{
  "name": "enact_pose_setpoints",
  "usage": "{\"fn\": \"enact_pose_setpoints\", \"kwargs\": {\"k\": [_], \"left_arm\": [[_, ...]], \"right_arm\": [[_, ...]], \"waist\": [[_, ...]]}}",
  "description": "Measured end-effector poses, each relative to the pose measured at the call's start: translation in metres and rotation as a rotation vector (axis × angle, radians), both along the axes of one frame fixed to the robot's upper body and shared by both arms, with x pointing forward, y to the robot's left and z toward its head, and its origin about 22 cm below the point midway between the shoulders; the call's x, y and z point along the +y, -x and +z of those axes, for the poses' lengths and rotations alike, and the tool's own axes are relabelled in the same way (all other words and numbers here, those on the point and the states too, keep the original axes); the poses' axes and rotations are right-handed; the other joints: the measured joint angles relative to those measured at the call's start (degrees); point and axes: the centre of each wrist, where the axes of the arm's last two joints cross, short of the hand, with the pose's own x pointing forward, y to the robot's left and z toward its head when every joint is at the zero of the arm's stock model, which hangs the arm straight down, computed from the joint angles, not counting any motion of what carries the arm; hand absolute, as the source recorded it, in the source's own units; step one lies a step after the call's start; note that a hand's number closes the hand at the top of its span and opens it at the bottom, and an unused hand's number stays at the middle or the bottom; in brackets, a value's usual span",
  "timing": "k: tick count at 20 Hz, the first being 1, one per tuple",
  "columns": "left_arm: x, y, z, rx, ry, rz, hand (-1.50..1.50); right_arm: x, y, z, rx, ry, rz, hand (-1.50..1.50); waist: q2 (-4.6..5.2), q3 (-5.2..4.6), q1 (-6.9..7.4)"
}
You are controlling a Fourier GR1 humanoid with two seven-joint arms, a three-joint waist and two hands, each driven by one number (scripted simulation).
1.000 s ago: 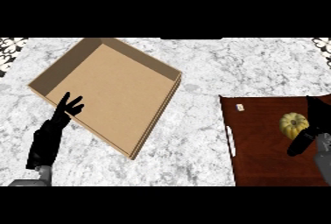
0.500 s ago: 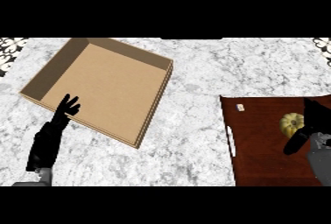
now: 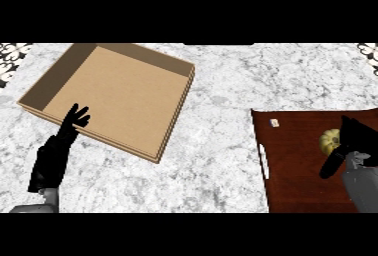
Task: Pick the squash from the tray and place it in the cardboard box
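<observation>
**Squash being reached on the tray**

Nearest, the right hand (image 3: pixel 347 145) is seen over the squash (image 3: pixel 329 141) on the tray (image 3: pixel 295 180); whether its fingers have closed cannot be told. A grasp and lift are called for next. The left hand (image 3: pixel 63 145) is rested, fingers straight, before the cardboard box (image 3: pixel 118 95). Much of the squash is hidden.

You are looking down at a white and grey marble counter (image 3: pixel 221 75) that fills almost all you can see. At the far left corner of the counter is a black and white patterned patch (image 3: pixel 11 52), and another patterned bit (image 3: pixel 367 50) sits at its far right corner
</observation>
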Motion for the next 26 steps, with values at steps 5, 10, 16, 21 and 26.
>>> {"fn": "enact_pose_setpoints", "kwargs": {"k": [5,10,16,21,26], "left_arm": [[0.000,0.005,-0.002,0.001,0.011,0.002,0.00],[0.003,0.008,-0.006,-0.003,0.009,-0.003,0.00],[0.001,0.007,-0.001,0.001,0.012,-0.008,0.00],[-0.012,-0.003,0.002,-0.016,0.017,-0.066,0.00],[-0.021,-0.012,0.008,-0.035,0.017,-0.120,0.00]], "right_arm": [[-0.001,0.000,-0.009,-0.011,-0.017,-0.002,1.50],[-0.003,0.006,-0.005,-0.052,0.116,0.045,1.50],[-0.002,0.001,0.006,-0.118,0.217,0.099,1.50],[0.055,-0.026,0.023,-0.236,0.069,0.457,1.50],[0.105,-0.049,0.053,-0.372,-0.107,0.862,1.50]], "waist": [[-0.14,-0.12,0.04],[-0.10,-0.07,0.01],[-0.02,-0.01,0.03],[0.92,0.14,3.74],[1.92,0.24,6.93]]}}
